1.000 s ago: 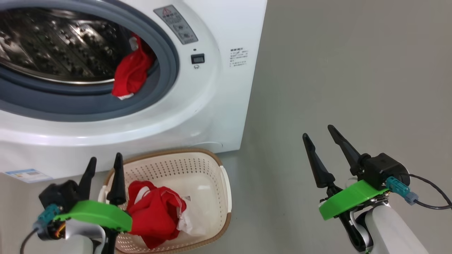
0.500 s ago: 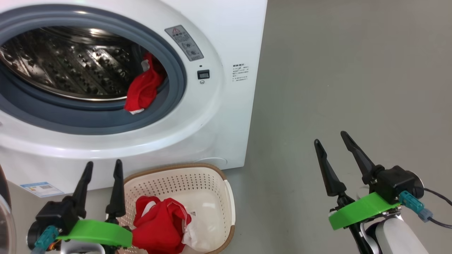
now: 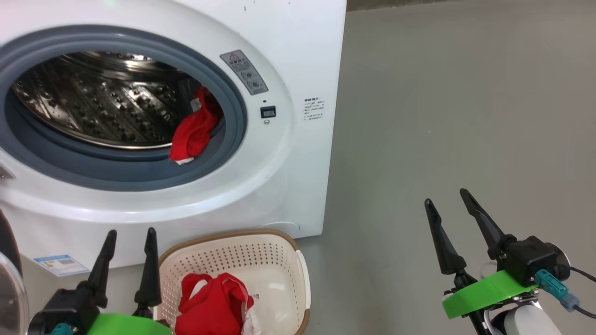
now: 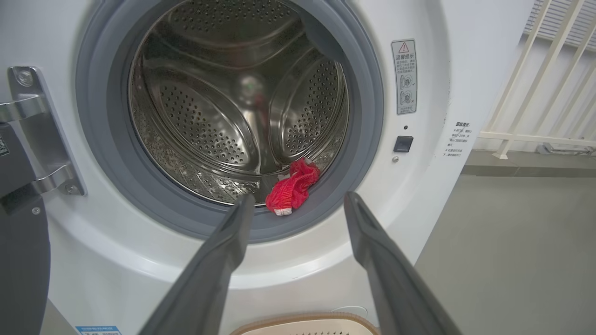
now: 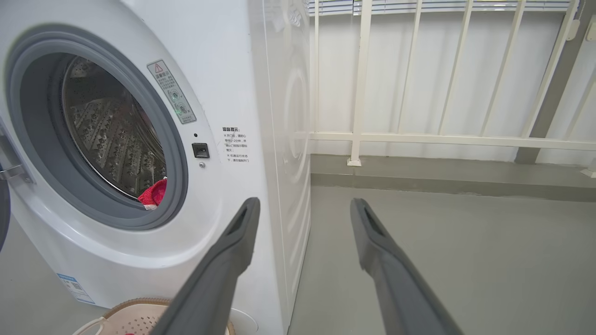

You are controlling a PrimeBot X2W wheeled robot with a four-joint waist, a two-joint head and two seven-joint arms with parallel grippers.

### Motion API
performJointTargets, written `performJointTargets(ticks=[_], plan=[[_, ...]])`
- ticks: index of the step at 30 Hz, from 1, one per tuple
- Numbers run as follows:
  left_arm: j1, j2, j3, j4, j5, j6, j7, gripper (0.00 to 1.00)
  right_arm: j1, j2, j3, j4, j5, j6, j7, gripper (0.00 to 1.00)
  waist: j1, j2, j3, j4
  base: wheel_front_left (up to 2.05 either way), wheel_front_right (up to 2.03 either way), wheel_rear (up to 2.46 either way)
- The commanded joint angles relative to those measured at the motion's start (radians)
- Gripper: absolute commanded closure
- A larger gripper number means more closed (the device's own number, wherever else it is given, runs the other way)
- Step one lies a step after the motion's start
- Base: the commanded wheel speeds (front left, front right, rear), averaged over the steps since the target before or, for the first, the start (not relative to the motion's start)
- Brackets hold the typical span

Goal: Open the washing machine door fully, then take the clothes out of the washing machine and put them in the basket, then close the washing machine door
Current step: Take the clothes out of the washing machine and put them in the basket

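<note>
Since a second ago the head camera has tipped upward, so the whole scene sits lower in its picture, while the washing machine point(image 3: 298, 153) and the basket point(image 3: 233, 236) keep their places against one another and both arms have risen a little. The left gripper point(image 3: 131, 231) stands released, its two dark fingers spread with nothing between them, and the right gripper point(image 3: 445, 196) is likewise spread and empty. Straight ahead of the left gripper and above its fingertips gapes the machine's round mouth, where a red garment point(image 3: 193, 128) lies draped over the lip of the steel drum point(image 3: 102, 107) onto the grey rubber ring point(image 3: 139, 174); the left wrist view frames it between the two fingers, well apart from them. Just beside the left gripper, on its right, the basket sits on the floor point(image 3: 442, 116) before the machine's foot, with more red clothes point(image 3: 212, 307) bunched in the near left corner, close by the gripper's right finger. To the left gripper's left, at the very edge of the view, what looks to be the washing machine door point(image 4: 21, 270) stands swung open on its metal hinge point(image 4: 42, 135), though too little shows to judge how far. The right gripper hovers over the floor, well to the right of the machine, whose white side wall lies ahead and left of its fingers.
</note>
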Motion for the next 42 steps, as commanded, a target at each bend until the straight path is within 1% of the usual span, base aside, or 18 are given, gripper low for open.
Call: performJointTargets(ticks=[1,9,22,42], plan=[[0.002,0.012,0.034,-0.031,0.008,0.004,-0.012,0.0,0.002,-0.008,0.01,-0.035,-0.009,0.003,-0.006,0.0,0.0,0.0,-0.013,-0.001,0.0,0.0,0.0],[0.035,0.011,0.037,-0.041,0.009,0.004,-0.012,0.0,0.051,-0.005,-0.004,-0.061,-0.02,0.003,-0.006,0.0,0.0,0.0,-0.036,-0.004,0.0,0.0,0.0],[0.059,0.011,0.049,-0.032,0.015,0.002,-0.012,0.0,0.079,-0.003,0.005,-0.057,-0.019,0.003,-0.006,0.0,0.0,0.0,-0.063,-0.005,0.0,0.0,0.0],[0.054,0.011,0.04,-0.039,0.004,0.01,-0.012,0.0,0.068,-0.004,0.01,-0.062,-0.016,0.003,-0.006,0.0,0.0,0.0,-0.032,-0.004,0.0,0.0,0.0]])
